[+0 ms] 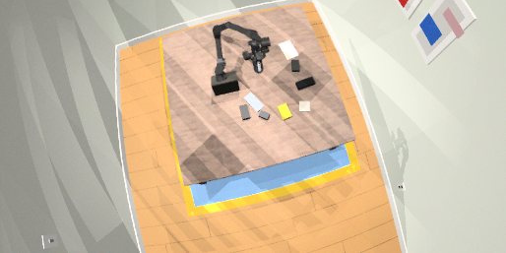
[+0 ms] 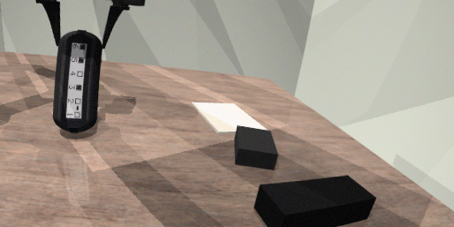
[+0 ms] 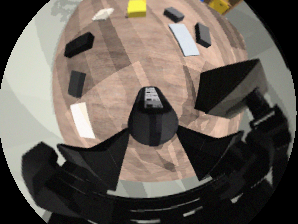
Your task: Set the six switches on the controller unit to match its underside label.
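Note:
The dark grey controller unit [image 1: 258,68] [image 2: 93,87] [image 3: 153,124] hangs on end from my gripper [image 2: 80,46] [image 3: 153,129], which is shut on its upper end, one finger on each side. The unit's lower end is close above the bench [image 1: 207,130] [image 2: 168,183]; the exact gap is hard to tell. Its underside faces the exterior view, with the white label [image 2: 76,81] [image 3: 152,98] in view. On the label, squares 6, 5 and 3 look filled, and squares 4, 2 and 1 look empty. The rocker switches are on the side turned away and are hidden.
A white card [image 1: 288,49] [image 2: 230,114] [image 3: 82,120], a small dark block [image 1: 295,65] [image 2: 256,145] [image 3: 77,83] and a long black block [image 1: 305,83] [image 2: 315,196] [image 3: 79,44] lie to one side. A yellow block [image 1: 284,111] [image 3: 136,8], a pale plate [image 1: 254,101] [image 3: 184,40] and grey blocks [image 1: 244,112] [image 3: 203,35] lie farther off.

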`<act>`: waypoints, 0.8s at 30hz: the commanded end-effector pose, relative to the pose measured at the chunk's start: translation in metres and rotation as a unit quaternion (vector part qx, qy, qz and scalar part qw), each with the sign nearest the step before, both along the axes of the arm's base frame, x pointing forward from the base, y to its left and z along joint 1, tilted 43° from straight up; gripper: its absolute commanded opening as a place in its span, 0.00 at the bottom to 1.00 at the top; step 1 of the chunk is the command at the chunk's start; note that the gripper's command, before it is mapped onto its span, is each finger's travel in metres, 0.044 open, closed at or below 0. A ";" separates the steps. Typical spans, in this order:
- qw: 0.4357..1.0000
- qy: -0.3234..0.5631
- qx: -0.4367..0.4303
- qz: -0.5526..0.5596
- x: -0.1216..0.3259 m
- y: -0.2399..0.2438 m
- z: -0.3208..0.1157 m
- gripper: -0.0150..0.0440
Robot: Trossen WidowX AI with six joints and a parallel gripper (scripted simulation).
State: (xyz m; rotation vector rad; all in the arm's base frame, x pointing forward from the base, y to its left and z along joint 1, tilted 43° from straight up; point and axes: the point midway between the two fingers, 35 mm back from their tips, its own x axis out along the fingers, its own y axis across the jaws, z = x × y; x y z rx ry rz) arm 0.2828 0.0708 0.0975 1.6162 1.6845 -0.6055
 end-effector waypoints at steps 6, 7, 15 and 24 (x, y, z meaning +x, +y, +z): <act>1.000 0.005 0.014 0.005 -0.003 0.010 0.002 0.83; 1.000 0.006 0.015 0.005 -0.003 0.010 0.002 0.83; 1.000 0.006 0.017 0.006 -0.004 0.016 0.005 0.83; 1.000 0.006 0.017 0.006 -0.005 0.023 0.007 0.83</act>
